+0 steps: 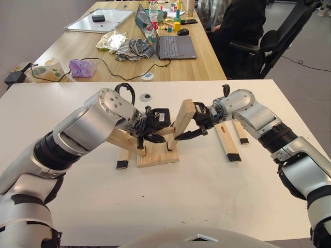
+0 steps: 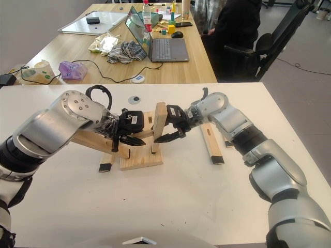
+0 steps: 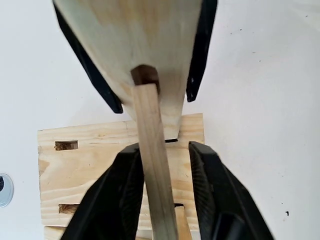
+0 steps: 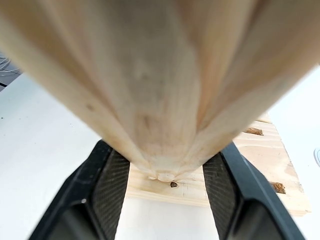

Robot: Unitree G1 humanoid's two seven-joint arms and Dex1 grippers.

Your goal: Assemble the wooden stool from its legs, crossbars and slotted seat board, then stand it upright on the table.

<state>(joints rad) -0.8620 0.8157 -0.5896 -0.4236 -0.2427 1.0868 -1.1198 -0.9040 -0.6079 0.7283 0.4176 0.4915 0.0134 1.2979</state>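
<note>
My right hand clamped on pale wooden stool leg | left hand around thin wooden crossbar, grip I cannot tell | slotted seat board flat on white tabletop

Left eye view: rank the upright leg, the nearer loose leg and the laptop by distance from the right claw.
1. Upright leg: held in the right claw.
2. Nearer loose leg: flat on the table, rightward.
3. Laptop: on the far table.

Pale wood seat board, white table
</note>
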